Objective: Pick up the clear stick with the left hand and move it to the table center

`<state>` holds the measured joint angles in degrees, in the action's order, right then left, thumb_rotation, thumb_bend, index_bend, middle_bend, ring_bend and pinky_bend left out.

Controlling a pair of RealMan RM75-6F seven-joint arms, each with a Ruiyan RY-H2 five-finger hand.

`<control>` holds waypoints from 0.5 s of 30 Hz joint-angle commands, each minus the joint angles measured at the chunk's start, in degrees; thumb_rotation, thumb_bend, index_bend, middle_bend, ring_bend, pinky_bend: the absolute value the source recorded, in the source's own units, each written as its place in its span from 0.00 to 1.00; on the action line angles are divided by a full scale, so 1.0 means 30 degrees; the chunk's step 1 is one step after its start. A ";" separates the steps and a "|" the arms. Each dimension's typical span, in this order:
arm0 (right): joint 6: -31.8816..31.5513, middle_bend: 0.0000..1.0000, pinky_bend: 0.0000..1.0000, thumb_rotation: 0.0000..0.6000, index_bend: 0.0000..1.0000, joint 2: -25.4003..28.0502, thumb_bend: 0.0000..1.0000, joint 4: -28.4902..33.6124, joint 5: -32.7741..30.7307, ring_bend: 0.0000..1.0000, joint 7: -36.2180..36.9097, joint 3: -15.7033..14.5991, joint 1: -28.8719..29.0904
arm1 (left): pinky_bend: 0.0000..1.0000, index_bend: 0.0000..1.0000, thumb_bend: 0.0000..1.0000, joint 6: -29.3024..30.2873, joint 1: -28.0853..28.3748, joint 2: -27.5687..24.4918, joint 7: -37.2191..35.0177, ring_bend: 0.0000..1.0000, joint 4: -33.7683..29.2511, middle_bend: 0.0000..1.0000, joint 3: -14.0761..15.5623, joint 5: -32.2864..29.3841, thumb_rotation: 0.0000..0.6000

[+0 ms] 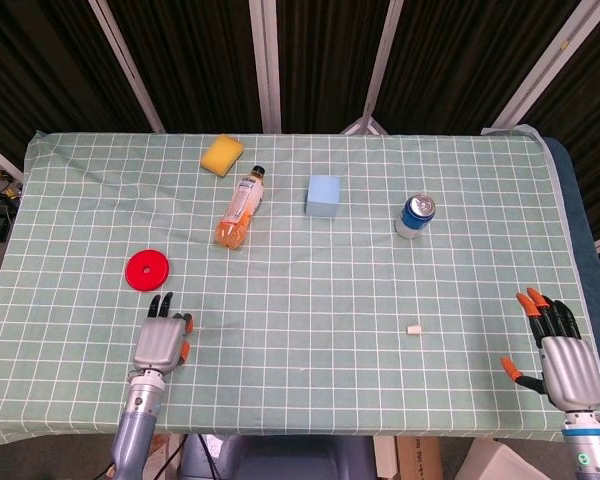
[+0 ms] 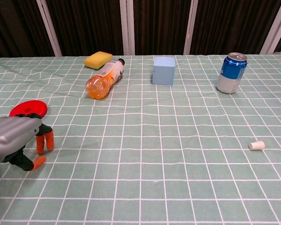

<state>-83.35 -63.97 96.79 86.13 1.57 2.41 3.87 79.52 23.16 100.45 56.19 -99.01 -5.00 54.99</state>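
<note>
The clear, thin stick is proving too faint against the cloth to pick out with certainty in either view. Judging by where the hand is working, it is probably lying on the green checked desk just in front of the flat red disc, toward the robot, by the fingertips. The left hand is hovering low there, nearer the robot than the red disc, with its orange-tipped fingers pointing down at the cloth and the thumb tucked below them. Whether they are pinching the stick or closing on nothing, I cannot tell.

Such a stick is likely behaving as light, stiff and smooth, so it may be slipping or rolling away under a careless touch. A pinch near its middle between thumb and a fingertip seems the soundest hold, keeping it level during the carry to the open cloth well right of the red disc.

The right hand is hovering far to the right of the red disc at the desk's near edge, fingers spread and holding nothing. Beyond the red disc an orange plastic drink bottle is lying on its side, with a yellow sponge further back. To the right of these a pale blue cube and a blue drink can are standing, and a small white stub is lying nearer the robot
</note>
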 commanded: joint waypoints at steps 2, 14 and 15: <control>0.0006 0.00 0.00 1.00 0.00 0.0006 0.30 -0.0007 -0.0014 0.00 0.0054 0.0007 -0.0001 | 0.00 0.48 0.70 0.0067 0.0061 -0.0016 -0.0215 0.06 -0.0063 0.50 -0.0028 0.0189 1.00; 0.0105 0.00 0.00 1.00 0.00 0.0027 0.30 -0.0002 -0.0115 0.00 -0.0003 0.0002 0.0009 | 0.00 0.48 0.71 -0.0192 0.0455 -0.1527 -0.2761 0.06 -0.0332 0.51 -0.0101 0.3081 1.00; 0.0110 0.00 0.00 1.00 0.00 0.0027 0.30 0.0006 -0.0122 0.00 -0.0016 0.0002 0.0010 | 0.00 0.48 0.71 -0.0264 0.0521 -0.1696 -0.3029 0.06 -0.0263 0.51 -0.0107 0.3414 1.00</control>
<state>-83.02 -63.89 96.80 85.76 1.52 2.42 3.90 79.27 24.27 96.61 48.89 -100.02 -5.21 63.29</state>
